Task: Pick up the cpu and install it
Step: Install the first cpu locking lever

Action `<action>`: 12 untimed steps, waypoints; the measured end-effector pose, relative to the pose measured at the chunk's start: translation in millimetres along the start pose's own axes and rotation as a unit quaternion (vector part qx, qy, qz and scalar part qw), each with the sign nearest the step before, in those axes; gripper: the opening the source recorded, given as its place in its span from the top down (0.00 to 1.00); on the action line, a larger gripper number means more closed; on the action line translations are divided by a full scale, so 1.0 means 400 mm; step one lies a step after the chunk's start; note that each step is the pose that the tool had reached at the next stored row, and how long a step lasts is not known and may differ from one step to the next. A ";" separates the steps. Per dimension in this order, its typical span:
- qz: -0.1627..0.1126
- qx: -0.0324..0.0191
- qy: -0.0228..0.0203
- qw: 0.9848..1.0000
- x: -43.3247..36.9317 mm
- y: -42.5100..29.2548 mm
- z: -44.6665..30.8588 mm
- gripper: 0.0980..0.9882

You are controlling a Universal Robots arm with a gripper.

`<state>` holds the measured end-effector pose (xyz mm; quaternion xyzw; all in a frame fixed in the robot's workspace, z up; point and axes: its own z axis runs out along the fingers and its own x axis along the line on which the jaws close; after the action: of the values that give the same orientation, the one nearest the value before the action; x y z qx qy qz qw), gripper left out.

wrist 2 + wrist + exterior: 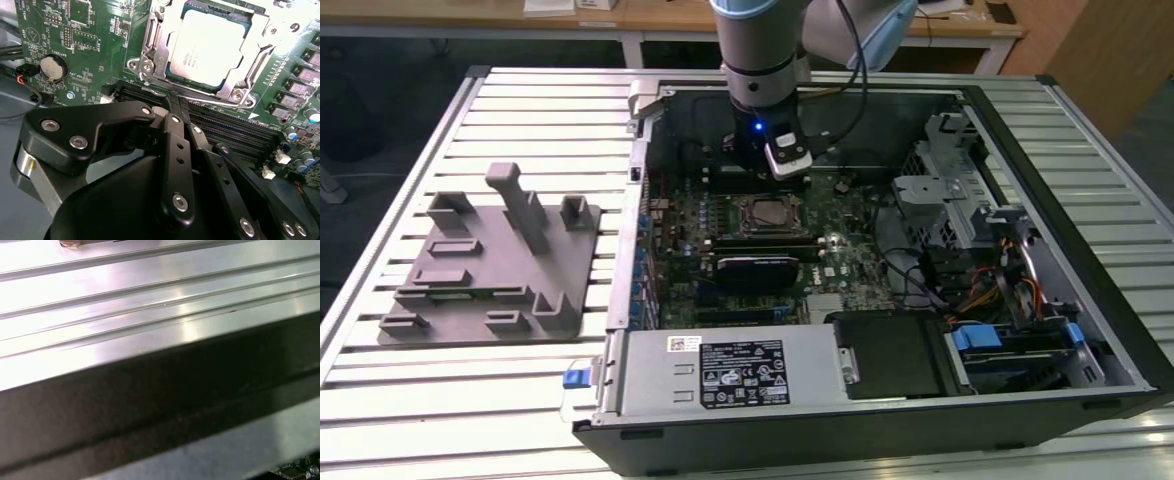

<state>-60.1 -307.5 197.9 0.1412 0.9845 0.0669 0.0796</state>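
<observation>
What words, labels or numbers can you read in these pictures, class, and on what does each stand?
None can be read with certainty.
cpu: faint print on its metal top, too blurred.
motherboard: white lettering, too small.
power supply label: black, with fine print, too small.
white sticker beside it: too small.

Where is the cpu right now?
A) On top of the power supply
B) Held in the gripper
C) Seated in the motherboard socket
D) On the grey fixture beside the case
C: the cpu lies flat inside the metal socket frame on the motherboard, beyond the gripper.
</observation>
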 end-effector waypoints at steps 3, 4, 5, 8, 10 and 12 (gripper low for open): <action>0.000 0.000 0.000 1.000 0.000 0.000 0.001 0.99; 0.000 0.000 0.000 1.000 0.000 0.000 0.002 0.99; 0.000 0.000 0.000 1.000 0.000 -0.001 0.003 0.99; 0.000 0.000 0.000 1.000 0.000 -0.002 0.004 0.99; 0.000 0.000 0.000 1.000 0.000 -0.003 0.005 0.99; 0.000 0.000 0.000 1.000 0.000 -0.006 0.006 0.99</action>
<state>-60.2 -309.4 195.3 0.1412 0.9845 0.0668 0.0795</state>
